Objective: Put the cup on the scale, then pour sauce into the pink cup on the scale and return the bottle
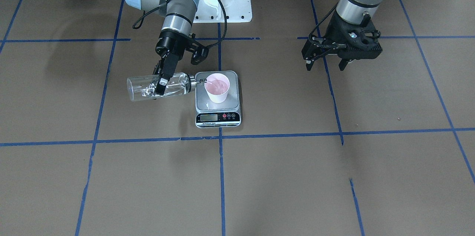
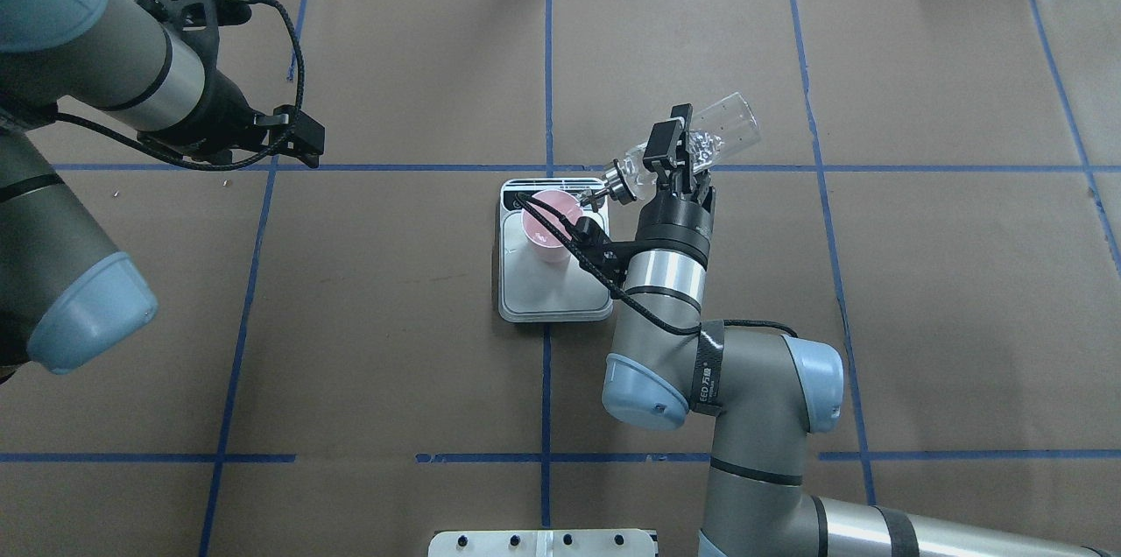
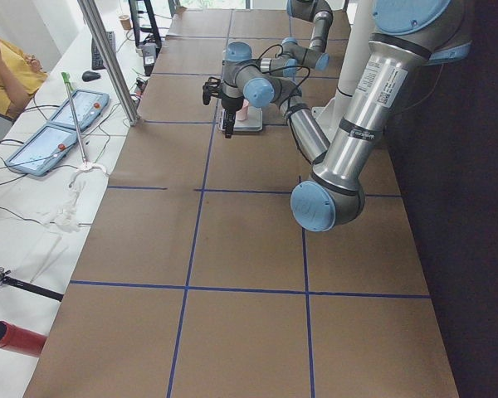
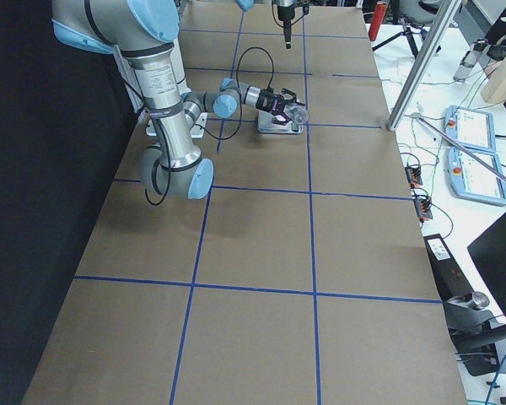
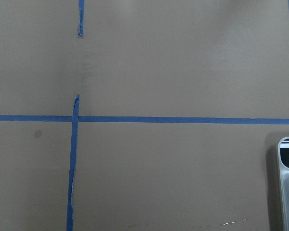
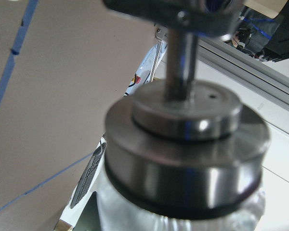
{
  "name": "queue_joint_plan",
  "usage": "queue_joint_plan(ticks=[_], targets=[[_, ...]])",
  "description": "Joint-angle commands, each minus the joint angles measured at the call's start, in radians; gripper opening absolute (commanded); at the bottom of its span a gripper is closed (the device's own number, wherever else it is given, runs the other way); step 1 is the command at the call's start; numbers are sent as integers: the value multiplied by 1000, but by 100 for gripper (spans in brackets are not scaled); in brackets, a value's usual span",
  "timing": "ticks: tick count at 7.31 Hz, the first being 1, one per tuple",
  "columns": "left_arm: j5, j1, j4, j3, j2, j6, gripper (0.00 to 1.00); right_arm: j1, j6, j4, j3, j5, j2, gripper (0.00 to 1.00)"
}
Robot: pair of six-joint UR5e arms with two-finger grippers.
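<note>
**Front-facing view.** The right gripper (image 1: pixel 162 83) is clamped on the bottle (image 1: pixel 143 88) about its middle. The bottle is tipped nearly level, and its spout (image 1: pixel 200 80) reaches over the rim of the cup (image 1: pixel 218 88). The cup stands upright on the plate of the scale (image 1: pixel 202 103). The left gripper (image 1: pixel 324 66) hangs well apart over the table (image 1: pixel 334 176), fingers spread wide and holding nothing.

**Overhead view.** The right arm's wrist and cable cover part of the scale's plate.

**Right wrist view.** The bottle's silver cap (image 6: pixel 188 149) fills the frame, blurred.

**Left wrist view.** Only one corner of the scale shows, cut off at the edge.

**Sauce.** It is too clear to make out in the glass, but shows pink in the cup.
</note>
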Motion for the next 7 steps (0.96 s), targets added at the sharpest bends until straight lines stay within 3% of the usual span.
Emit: queue_joint_plan(ticks=[1,7], targets=[[0,-1,0,0,0,-1,100,0,-38,0,0,-3,0,0],[0,1,0,0,0,-4,100,8,-17,12,19,0,6,0]])
